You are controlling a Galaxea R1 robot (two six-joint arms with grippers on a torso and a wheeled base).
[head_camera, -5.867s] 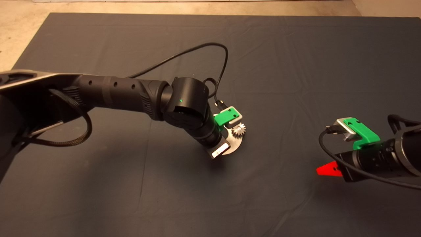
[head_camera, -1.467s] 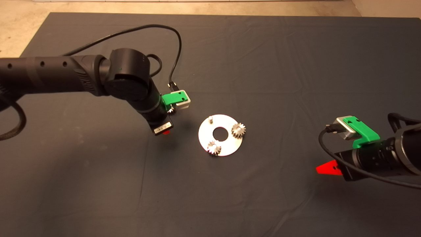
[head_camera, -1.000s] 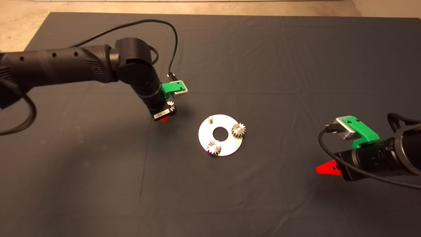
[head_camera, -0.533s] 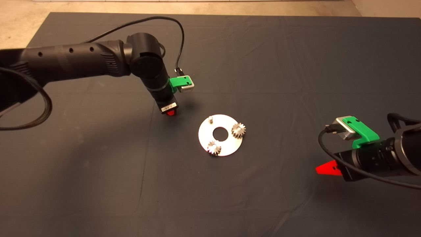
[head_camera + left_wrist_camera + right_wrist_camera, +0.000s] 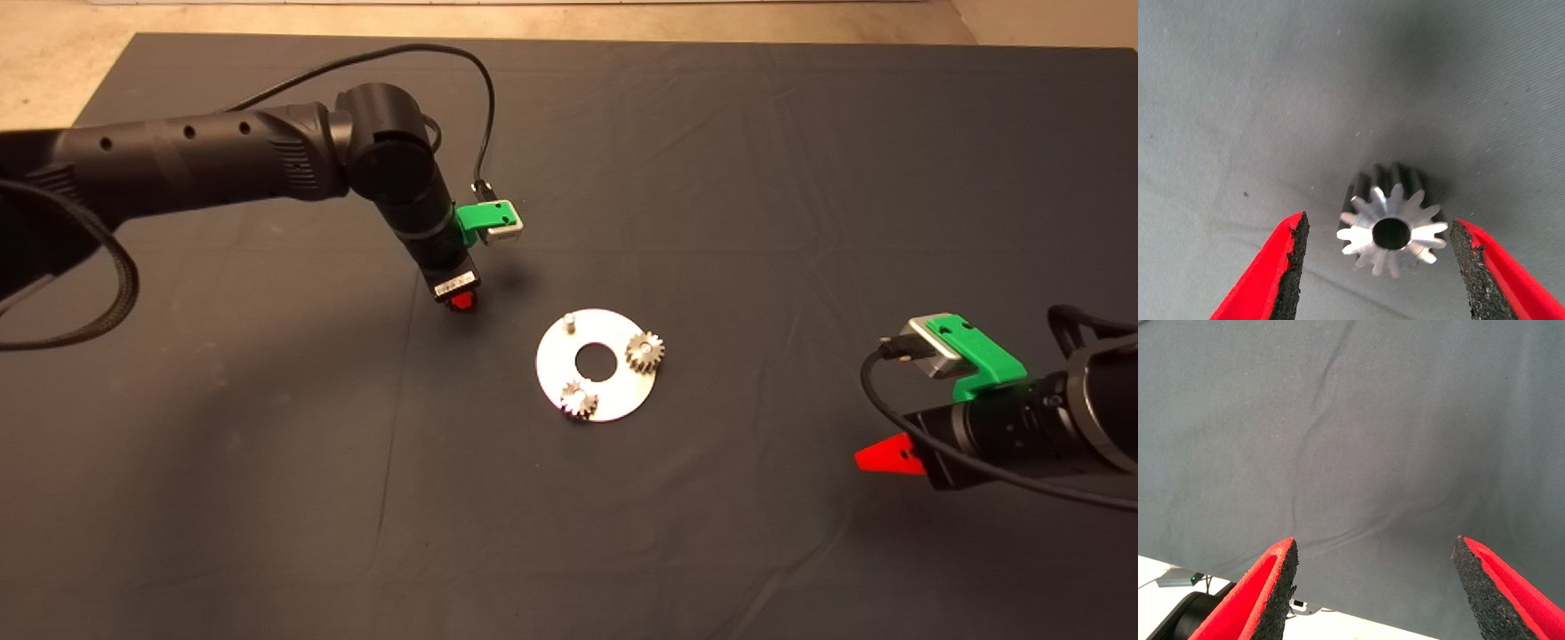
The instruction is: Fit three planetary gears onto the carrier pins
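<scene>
Left gripper (image 5: 1378, 267) released: both red fingers (image 5: 1281, 267) spread wide, straddling the third gear (image 5: 1391, 223) without touching it. That gear lies flat on the mat (image 5: 800, 178), bore facing up. In the head view the left gripper (image 5: 460, 302) points down at the mat, toward the far-left part of the desk, just beside the disc (image 5: 613, 400) on its far-left side. The disc sits near the desk's middle. Two gears are seated on it: one (image 5: 645, 352) at its right edge, one (image 5: 578, 400) at its near edge. Far-left pin (image 5: 571, 320) stands bare. Right gripper (image 5: 1371, 593) open over bare mat, parked by the near-right edge (image 5: 885, 458).
</scene>
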